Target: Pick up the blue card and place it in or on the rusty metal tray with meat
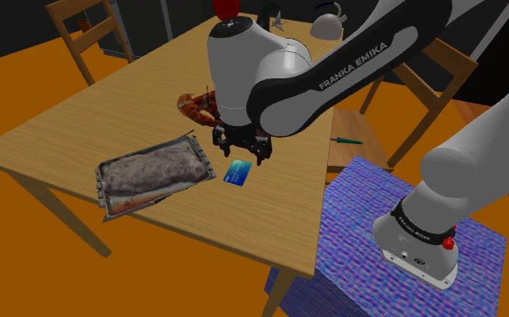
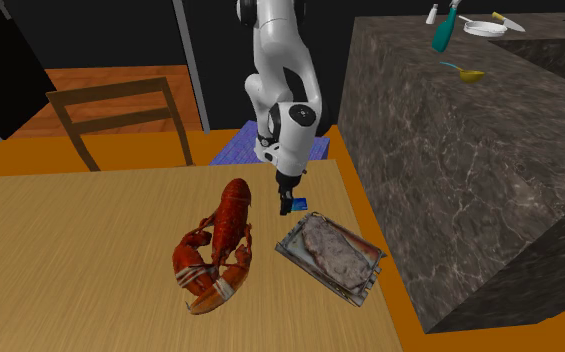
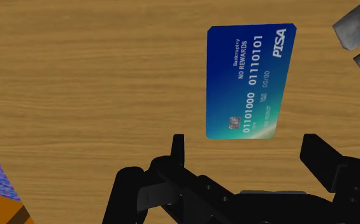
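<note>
The pincer (image 3: pixel 247 139) hangs spread just above the table (image 3: pixel 76 76), its two black fingers (image 3: pixel 178 149) standing well apart and pinching nothing. The blue card (image 3: pixel 248 79) lies flat on the wood with its near short edge between the fingertips and most of its length running out beyond them, so the grasp has not begun. Judged from here, the main risk is the card itself. It is thin and flush with the table, so fingers closing on its long edges may ride over the top or skate it along the wood instead of lifting it. A descent that is slightly off could also pin the card under one fingertip. Because the tips sit at the card's end and not its middle, even a good pinch could leave it hanging, free to swing or slip during the carry. Just beside the card, toward the shoulder view's left, sits the metal tray (image 1: pixel 204 155) with its slab of meat (image 1: pixel 149 171). A low transfer could catch the raised rim and shove the tray or knock the card loose. Farther back on the table the red lobster (image 2: pixel 220 245) lies close behind the hand, where a wide swing of the wrist could brush it.
</note>
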Robot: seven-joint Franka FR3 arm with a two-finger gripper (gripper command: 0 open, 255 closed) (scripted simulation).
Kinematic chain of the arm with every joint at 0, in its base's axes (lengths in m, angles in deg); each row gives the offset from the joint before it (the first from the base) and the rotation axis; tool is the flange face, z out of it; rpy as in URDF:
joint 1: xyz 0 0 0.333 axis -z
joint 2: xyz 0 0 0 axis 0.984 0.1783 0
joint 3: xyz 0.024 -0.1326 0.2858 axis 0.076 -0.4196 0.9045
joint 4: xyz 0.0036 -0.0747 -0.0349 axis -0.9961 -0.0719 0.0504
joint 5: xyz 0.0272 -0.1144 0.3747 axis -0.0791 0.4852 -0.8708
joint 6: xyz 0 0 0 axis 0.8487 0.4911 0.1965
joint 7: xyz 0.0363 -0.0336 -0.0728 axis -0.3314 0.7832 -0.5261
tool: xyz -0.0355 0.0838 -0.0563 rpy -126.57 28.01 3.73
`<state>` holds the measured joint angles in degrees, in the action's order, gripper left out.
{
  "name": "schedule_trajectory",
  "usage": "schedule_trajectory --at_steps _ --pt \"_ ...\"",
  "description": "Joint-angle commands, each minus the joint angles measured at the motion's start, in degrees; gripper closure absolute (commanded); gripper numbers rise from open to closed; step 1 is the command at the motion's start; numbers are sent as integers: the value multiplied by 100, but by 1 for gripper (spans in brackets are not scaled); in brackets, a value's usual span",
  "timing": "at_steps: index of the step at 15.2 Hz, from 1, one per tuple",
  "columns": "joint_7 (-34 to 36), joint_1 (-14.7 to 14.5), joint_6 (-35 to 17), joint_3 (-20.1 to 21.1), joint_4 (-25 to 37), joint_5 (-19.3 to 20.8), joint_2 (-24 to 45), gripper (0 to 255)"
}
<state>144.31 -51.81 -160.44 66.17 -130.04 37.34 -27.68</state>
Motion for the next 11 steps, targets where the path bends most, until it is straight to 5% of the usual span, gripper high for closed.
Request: schedule_trajectory --at_steps 1,6,7,11 --pt "18 7 -36 -1 -23 33 24 0" --pt "19 7 -36 -1 -23 34 24 0" --pt "19 7 -36 -1 -22 34 25 255" --pt "21 4 -38 2 -27 29 20 255"
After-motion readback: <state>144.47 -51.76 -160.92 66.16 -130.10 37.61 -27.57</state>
